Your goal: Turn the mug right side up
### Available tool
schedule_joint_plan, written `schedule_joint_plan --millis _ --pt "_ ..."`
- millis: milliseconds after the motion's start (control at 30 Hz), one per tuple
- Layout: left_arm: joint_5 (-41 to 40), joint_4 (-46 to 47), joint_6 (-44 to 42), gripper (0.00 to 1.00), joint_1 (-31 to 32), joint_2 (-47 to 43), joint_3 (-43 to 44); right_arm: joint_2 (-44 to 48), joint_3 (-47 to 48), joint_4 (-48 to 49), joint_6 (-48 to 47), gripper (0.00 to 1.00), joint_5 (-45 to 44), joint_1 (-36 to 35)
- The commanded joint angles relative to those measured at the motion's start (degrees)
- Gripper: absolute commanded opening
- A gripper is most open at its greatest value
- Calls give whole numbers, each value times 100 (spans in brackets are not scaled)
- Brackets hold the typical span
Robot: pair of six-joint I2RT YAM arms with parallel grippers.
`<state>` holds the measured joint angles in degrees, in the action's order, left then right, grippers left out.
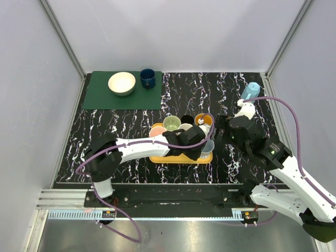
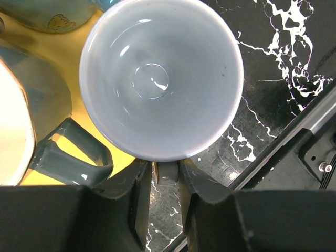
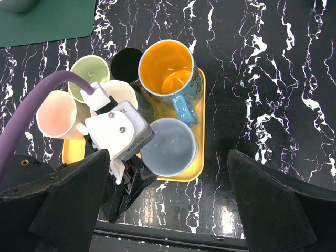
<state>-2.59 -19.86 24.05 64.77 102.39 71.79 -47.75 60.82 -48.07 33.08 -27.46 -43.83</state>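
The mug [image 3: 169, 145] stands mouth up on the tray [image 3: 195, 169], so it looks done. My left end effector [image 2: 166, 189] is narrow around its handle [image 2: 167, 172]; right end effector [image 3: 168, 207] wide.

Overhead and downward wrist views share the tray [image 1: 173, 159].

Pale blue mug [image 3: 168, 146], yellow tray [image 3: 181, 176], black white-veined table [image 3: 262, 79].

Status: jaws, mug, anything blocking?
Left gripper: jaws flank the handle of the grey mug, grip unclear. Right gripper: open, holding nothing. Grey mug mouth-up at corner of yellow tray. Orange-lined mug close beside it.
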Motion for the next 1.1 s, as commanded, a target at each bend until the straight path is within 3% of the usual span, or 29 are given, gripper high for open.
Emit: schedule_joint_plan --millis 0,33,100,300,600,767,867,933,1067 --pt "-101 96 -32 25 0 -8 204 72 115 132 -3 100 74 -37" --pt "-93 122 -32 21 0 -43 204 72 115 123 -3 100 74 -37" --pt "-66 157 -32 0 0 -87 186 81 123 123 14 100 92 -37" --pt "145 930 91 0 9 -658 -279 274 439 -61 111 100 57 -38" --pt "-250 904 178 0 141 -1414 -279 661 1424 -1107 383 100 -523 -37" --pt "-619 1694 521 0 71 -2906 -858 1135 1153 -538 506 100 -121 -29" --pt "-60 2572 1213 0 -525 -3917 -1429 1425 916 165 620 100 484 -37" --pt "722 3465 2039 0 -1208 -4505 -1965 1505 783 726 743 100 898 -29" --pt "1874 4436 3033 0 -2090 -4912 -2317 1391 389 1685 945 100 2348 -37"
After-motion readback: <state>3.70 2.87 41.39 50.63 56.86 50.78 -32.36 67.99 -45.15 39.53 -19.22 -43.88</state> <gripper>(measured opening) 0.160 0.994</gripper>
